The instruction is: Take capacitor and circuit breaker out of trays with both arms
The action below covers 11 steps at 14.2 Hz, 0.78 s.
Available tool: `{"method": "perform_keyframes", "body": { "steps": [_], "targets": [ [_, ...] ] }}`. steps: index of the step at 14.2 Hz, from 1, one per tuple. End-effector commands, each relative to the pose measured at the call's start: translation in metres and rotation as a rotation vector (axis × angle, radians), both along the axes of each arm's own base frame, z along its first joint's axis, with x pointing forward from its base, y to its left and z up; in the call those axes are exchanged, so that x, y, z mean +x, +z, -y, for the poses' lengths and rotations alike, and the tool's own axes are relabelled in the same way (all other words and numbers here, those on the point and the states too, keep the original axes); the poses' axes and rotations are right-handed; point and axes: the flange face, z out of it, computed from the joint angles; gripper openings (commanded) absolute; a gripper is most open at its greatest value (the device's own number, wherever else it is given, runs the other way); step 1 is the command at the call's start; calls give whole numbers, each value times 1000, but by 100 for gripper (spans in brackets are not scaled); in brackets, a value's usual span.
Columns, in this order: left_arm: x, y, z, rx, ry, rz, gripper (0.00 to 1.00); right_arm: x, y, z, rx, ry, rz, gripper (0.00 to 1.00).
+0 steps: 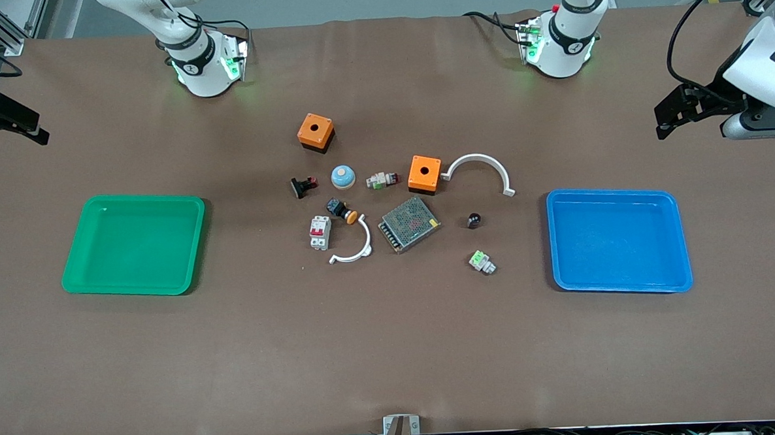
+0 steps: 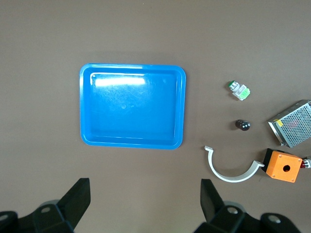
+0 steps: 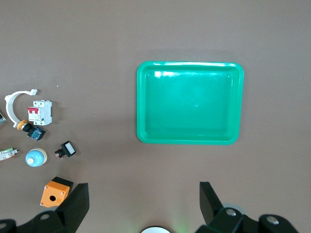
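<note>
Grippers wait wide open: left gripper (image 2: 146, 204) above the blue tray (image 2: 86, 109), right gripper (image 3: 144, 206) above the green tray (image 3: 142, 104), capacitor (image 1: 474, 219) and breaker (image 1: 320, 233) on the table between the trays

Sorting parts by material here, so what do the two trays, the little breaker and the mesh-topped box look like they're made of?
The blue tray and green tray look like glossy moulded plastic: both show bright glare streaks. The breaker seems matte white plastic with red levers. The mesh-topped box looks like perforated sheet metal, silvery-grey, though that is a guess from its sheen.
</note>
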Motion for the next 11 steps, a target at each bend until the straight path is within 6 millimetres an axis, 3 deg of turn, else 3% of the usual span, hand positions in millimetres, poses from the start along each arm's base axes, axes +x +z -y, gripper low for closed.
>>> {"method": "perform_keyframes", "body": {
  "steps": [1, 11],
  "targets": [
    [1, -3, -1, -24, 4, 2, 100, -9, 3, -2, 4, 13, 17, 100],
    [9, 5, -6, -24, 9, 24, 100, -8, 2, -7, 13, 20, 14, 100]
  ]
}}
